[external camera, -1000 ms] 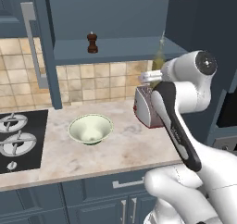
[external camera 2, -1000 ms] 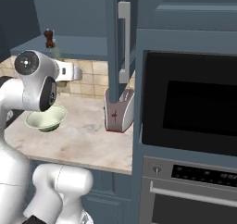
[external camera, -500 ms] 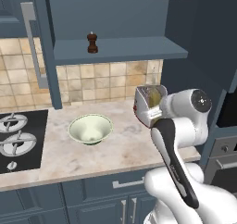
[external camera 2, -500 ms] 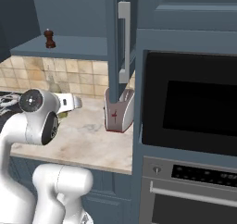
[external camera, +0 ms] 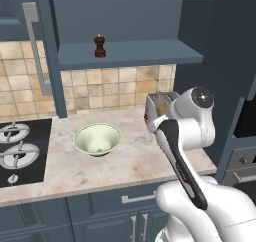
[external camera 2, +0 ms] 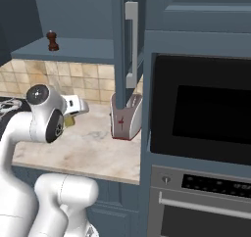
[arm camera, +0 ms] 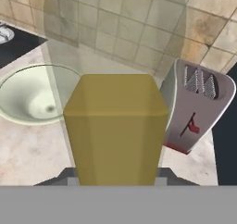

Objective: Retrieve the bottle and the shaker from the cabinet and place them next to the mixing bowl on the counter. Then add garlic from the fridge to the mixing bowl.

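Note:
My gripper (arm camera: 115, 177) is shut on the bottle (arm camera: 115, 126), whose yellow-olive body stands between the two fingertips. The bottle (external camera: 161, 106) hangs low over the counter (external camera: 135, 161), just behind my forearm, and its lower part (external camera 2: 69, 121) peeks out under the hand in the right base view. To its left on the counter sits the pale green mixing bowl (external camera: 98, 139), empty (arm camera: 28, 98). The dark brown shaker (external camera: 100, 46) stands upright on the open cabinet's shelf (external camera: 140, 53), also seen from the right (external camera 2: 52, 40). The garlic and the fridge are out of view.
A silver toaster (external camera 2: 126, 116) stands just right of the bottle (arm camera: 196, 107). The cabinet door with its grey bar handle (external camera: 37, 48) hangs open at the left. A black hob (external camera: 20, 151) borders the counter's left end; a built-in oven (external camera 2: 201, 108) rises at the right.
The arm has folded down and the hand has dropped from near shelf height to low over the counter, carrying the bottle with it. The shaker and bowl have not moved.

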